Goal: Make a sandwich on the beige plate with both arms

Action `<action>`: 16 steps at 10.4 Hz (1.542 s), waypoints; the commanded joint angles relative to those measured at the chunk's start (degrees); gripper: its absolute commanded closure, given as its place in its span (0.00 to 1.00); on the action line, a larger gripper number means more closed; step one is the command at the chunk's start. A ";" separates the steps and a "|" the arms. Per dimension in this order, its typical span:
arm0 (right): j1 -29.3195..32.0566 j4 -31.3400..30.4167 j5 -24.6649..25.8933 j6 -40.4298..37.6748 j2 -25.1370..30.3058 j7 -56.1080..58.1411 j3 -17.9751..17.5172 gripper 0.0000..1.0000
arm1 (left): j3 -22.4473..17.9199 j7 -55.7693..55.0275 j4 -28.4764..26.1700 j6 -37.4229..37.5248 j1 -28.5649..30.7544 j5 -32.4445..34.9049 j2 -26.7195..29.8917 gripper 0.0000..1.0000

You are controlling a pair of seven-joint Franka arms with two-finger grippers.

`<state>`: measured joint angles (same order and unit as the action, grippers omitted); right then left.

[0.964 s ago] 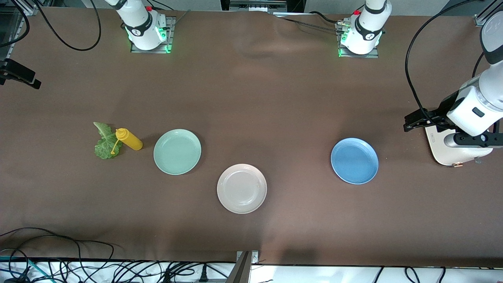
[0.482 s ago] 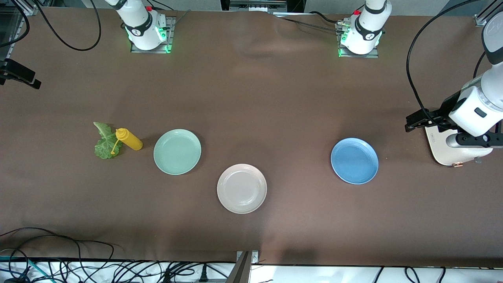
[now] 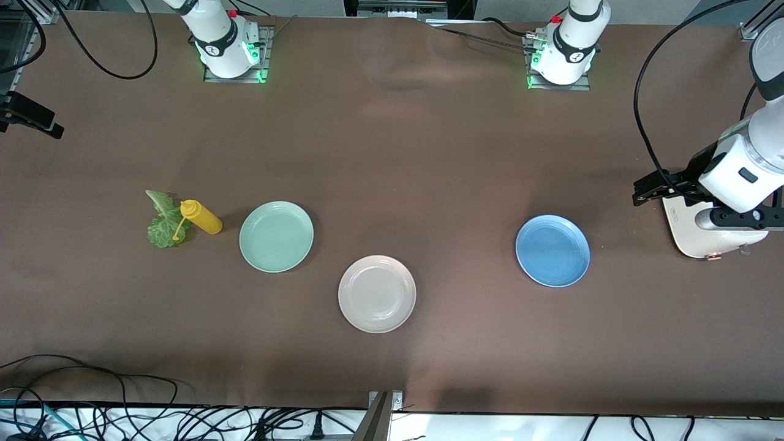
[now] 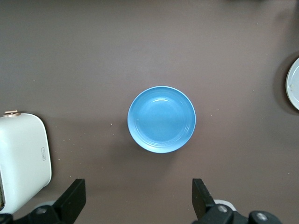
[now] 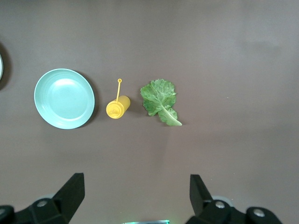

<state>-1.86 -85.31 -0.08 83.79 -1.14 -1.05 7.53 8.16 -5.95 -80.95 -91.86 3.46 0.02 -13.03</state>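
A: Where's the beige plate [image 3: 376,294]?

B: Mid-table [image 3: 429,153], toward the front-camera edge, bare. It's nearer the camera than the mint-green plate [image 3: 276,236] and the blue plate [image 3: 552,250]. No bread in view.

A: Handling?

B: The plate looks stiff, glazed and slick, probably breakable; it needn't move. The lettuce leaf [image 3: 162,222], toward the right arm's end just beside the yellow squeeze bottle [image 3: 201,217], should be light, floppy and easy to tear. I'd pinch it at the pale stem.

A: Grippers?

B: The left gripper [image 4: 138,189] is high over the table beside the blue plate, and the right gripper [image 5: 136,184] is high over the table by the leaf and bottle. Both are spread wide and empty.

A: Any text?

B: There's a small mark on the cream toaster [image 3: 695,236], too small to read. No other writing shows.
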 commanded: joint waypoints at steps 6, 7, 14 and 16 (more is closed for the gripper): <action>-0.16 0.76 0.52 -1.00 0.35 0.35 0.20 0.00 | -0.33 -0.47 0.27 0.63 0.14 1.82 0.73 0.00; -0.16 0.76 0.52 -1.00 0.35 0.35 0.20 0.00 | -0.42 -0.56 0.18 0.63 0.14 1.74 0.64 0.00; -0.16 0.76 0.43 -1.00 0.35 0.35 0.11 0.00 | -1.30 0.67 -1.48 1.59 7.06 2.88 -0.50 0.00; -0.16 0.76 0.43 -1.00 0.35 0.35 0.11 0.00 | -1.30 3.48 -1.49 3.70 10.58 4.88 -1.90 0.00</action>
<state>-1.86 -85.31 -0.08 83.79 -1.14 -1.05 7.54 6.11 -4.55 -82.68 -89.76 11.52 2.43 -14.02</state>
